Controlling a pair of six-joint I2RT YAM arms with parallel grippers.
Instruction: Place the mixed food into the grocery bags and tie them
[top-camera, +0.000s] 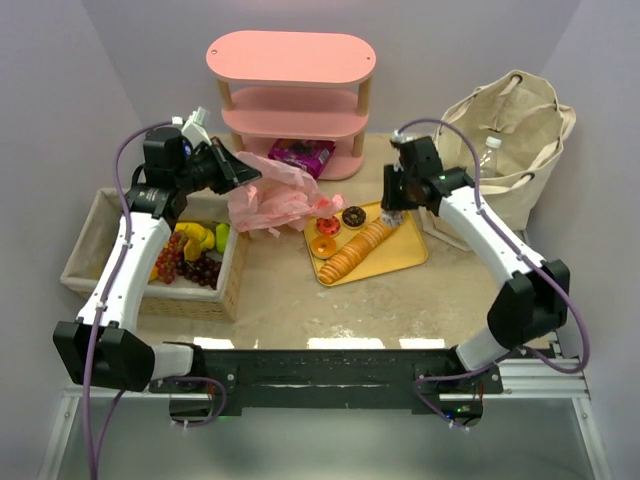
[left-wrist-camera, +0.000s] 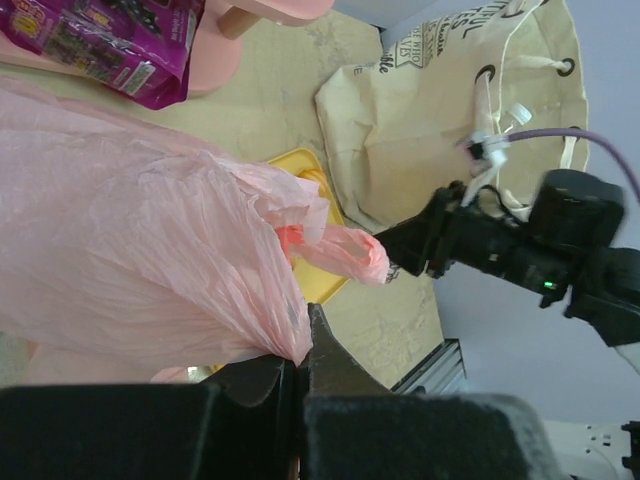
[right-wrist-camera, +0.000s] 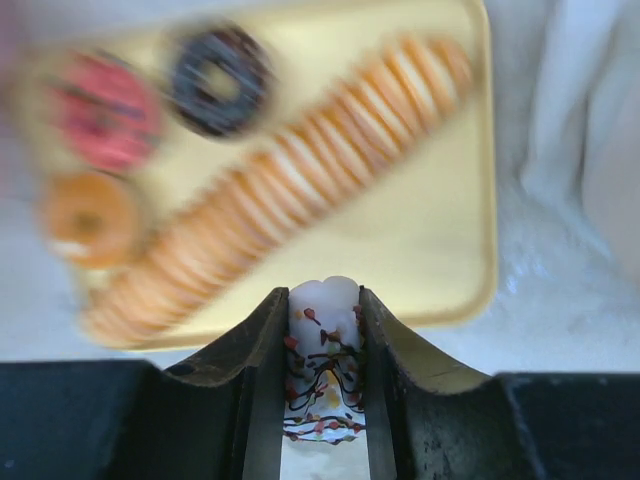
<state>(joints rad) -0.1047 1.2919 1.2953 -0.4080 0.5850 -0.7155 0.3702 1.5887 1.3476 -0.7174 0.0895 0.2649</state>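
Pink plastic bag (top-camera: 268, 195) hangs centre-left in the top view, clamped by the left claw (left-wrist-camera: 300, 365). Right claw (right-wrist-camera: 322, 300) grips a white patterned item (right-wrist-camera: 325, 400) over the yellow tray (right-wrist-camera: 430, 250). Loading step, apparently; next, carry it into the bag mouth.

1. Two bags are counted: one pink plastic bag (top-camera: 262, 190), one beige canvas bag (top-camera: 515, 120).
2. Three donuts are counted on one yellow tray (top-camera: 403, 250): pink donut (top-camera: 329, 222), chocolate donut (top-camera: 353, 216), orange donut (top-camera: 323, 245).
3. One long bread loaf is noted.
4. One white patterned item (right-wrist-camera: 325, 340) is counted.
5. One water bottle (top-camera: 487, 155) and one purple packet (top-camera: 300, 153) are logged.
6. One three-tier pink shelf (top-camera: 290, 55) and one woven basket (top-camera: 90, 235) are counted.
7. One banana bunch (top-camera: 193, 237) is seen.
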